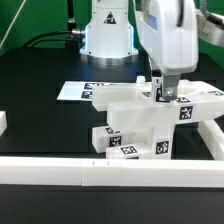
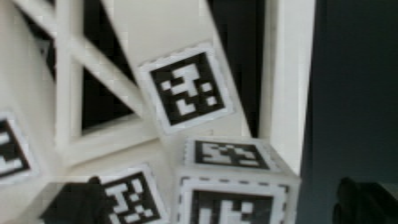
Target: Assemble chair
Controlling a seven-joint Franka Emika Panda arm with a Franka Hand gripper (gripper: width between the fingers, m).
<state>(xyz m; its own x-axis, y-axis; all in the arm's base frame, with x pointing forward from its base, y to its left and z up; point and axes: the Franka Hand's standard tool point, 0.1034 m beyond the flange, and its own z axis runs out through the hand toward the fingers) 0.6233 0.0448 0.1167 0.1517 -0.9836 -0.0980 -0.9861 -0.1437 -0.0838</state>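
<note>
The chair (image 1: 140, 125) is a cluster of chunky white tagged parts, joined, standing on the black table at centre right. My gripper (image 1: 160, 91) has come down from above onto its upper part, next to a tagged block (image 1: 185, 110). In the wrist view the X-braced panel (image 2: 107, 90) with a large tag (image 2: 187, 88) fills the picture. A blocky tagged piece (image 2: 235, 185) sits between my dark fingertips (image 2: 80, 203). The gripper (image 2: 217, 208) is open, its jaws wide apart, with a dark gap on one side of the block.
The marker board (image 1: 78, 91) lies flat behind the chair at the exterior view's left. Long low white border rails run along the front (image 1: 100, 172) and the exterior view's right (image 1: 207, 135). The robot base (image 1: 108, 35) stands at the back.
</note>
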